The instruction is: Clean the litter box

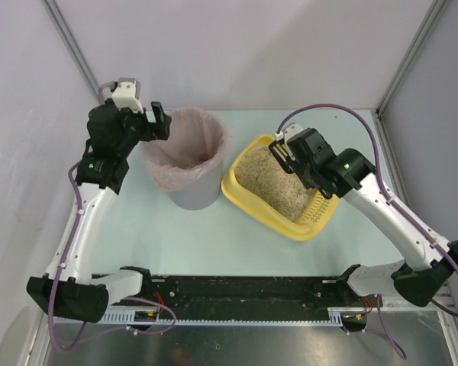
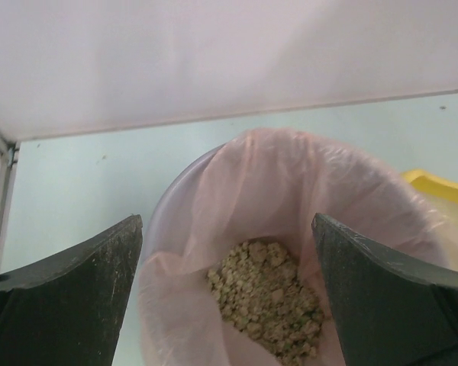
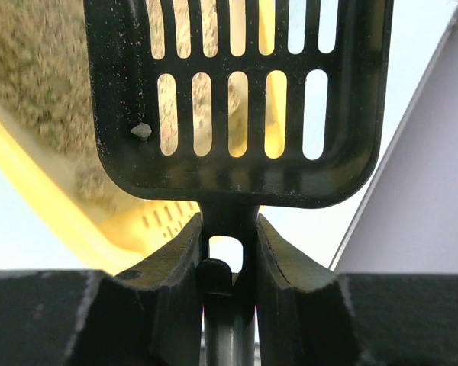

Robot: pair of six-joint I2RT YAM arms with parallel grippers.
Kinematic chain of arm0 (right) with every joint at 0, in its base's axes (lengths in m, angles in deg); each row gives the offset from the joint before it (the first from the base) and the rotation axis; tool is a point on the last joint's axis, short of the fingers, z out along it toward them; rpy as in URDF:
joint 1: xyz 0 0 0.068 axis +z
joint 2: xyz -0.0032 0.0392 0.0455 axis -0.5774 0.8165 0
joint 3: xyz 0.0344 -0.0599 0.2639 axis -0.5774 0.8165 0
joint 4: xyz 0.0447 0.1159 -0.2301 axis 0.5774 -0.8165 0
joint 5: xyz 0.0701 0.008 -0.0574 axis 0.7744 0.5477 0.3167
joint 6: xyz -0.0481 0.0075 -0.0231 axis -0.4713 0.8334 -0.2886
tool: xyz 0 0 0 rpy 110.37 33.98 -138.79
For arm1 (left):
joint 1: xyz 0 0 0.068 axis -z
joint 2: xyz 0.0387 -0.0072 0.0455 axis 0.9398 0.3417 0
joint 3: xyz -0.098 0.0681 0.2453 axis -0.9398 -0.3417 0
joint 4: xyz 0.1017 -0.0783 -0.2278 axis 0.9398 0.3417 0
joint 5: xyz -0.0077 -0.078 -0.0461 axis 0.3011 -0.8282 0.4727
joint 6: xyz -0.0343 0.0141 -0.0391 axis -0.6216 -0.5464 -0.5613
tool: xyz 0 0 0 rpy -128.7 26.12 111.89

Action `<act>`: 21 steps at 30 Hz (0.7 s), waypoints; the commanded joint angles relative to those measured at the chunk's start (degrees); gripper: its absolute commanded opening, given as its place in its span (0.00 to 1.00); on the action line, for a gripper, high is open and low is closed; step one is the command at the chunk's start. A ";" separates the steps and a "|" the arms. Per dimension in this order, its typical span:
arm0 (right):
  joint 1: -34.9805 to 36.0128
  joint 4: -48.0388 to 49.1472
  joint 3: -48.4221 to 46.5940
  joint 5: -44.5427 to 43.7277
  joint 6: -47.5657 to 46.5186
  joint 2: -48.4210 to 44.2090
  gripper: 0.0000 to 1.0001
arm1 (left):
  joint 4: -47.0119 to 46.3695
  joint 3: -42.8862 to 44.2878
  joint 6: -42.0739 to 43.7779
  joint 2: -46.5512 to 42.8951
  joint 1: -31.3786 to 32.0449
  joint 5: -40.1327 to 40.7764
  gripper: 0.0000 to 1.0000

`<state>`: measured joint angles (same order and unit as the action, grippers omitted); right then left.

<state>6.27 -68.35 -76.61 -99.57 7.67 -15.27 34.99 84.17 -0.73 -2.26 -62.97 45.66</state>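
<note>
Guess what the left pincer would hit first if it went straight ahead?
Probably the pink bag liner on the grey bin, just ahead of the left pincer; depth is unclear.

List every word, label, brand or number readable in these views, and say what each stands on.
None: no text, number or sign can be read in any view.
The litter box, bin, scoop, left gripper and right gripper show no lettering.
</note>
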 commanded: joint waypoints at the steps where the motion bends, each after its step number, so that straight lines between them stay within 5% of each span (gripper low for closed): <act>1: -2.60 -13.85 -5.34 6.54 7.41 2.79 0.01 | -0.79 5.36 1.58 2.22 2.87 -1.02 0.96; 13: -14.99 -15.18 -2.00 21.66 5.22 10.60 0.05 | -0.97 4.58 -1.41 2.84 9.74 -12.01 0.96; 21: -15.35 -15.01 -1.48 23.42 5.39 17.55 0.04 | -0.97 1.77 -0.45 3.63 10.79 -14.47 0.96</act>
<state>-9.09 -82.93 -78.21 -78.57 13.18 0.87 34.83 86.86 -1.89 1.32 -52.87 34.69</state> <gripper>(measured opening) 0.307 0.962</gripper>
